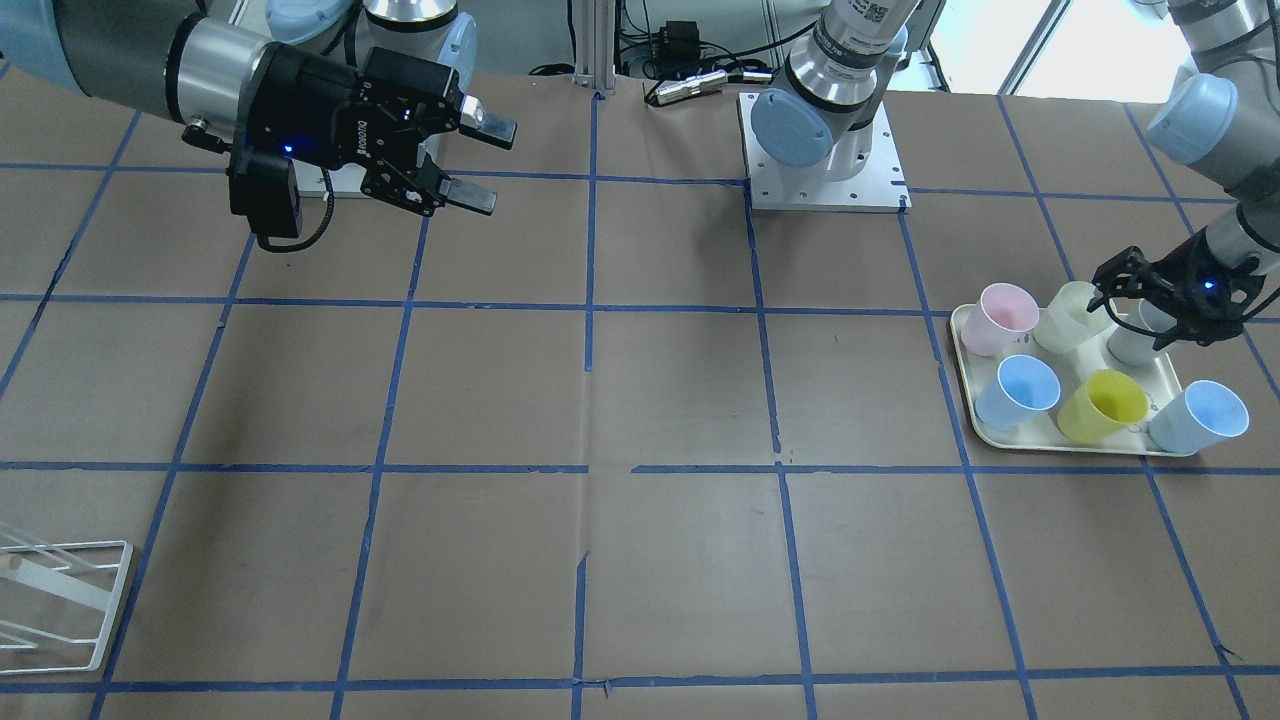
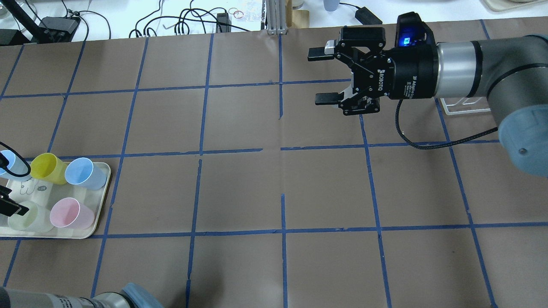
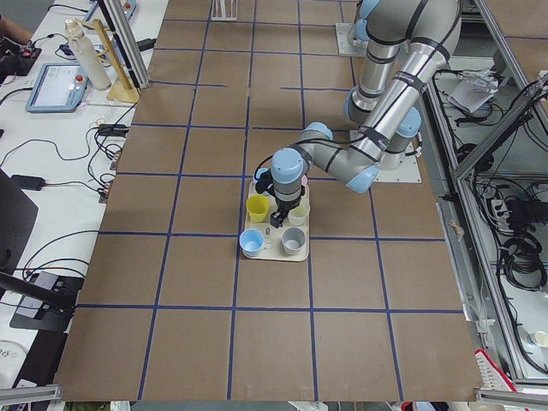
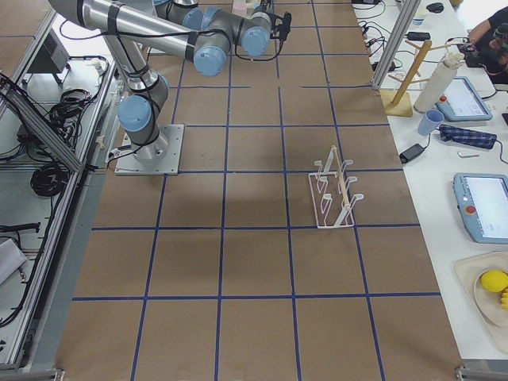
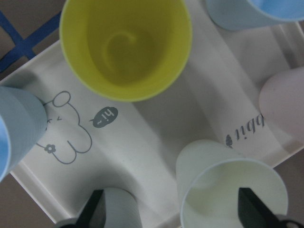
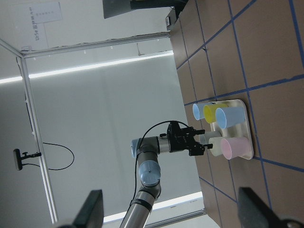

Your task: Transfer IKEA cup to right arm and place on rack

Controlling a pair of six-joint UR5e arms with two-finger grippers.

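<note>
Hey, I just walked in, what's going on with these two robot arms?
The left end effector hovers open over the tray, right by the pale cup, gripping nothing yet. The right end effector hangs open above the other end of the table, holding nothing. The rack stands at the table's edge with no cup on it.
</note>
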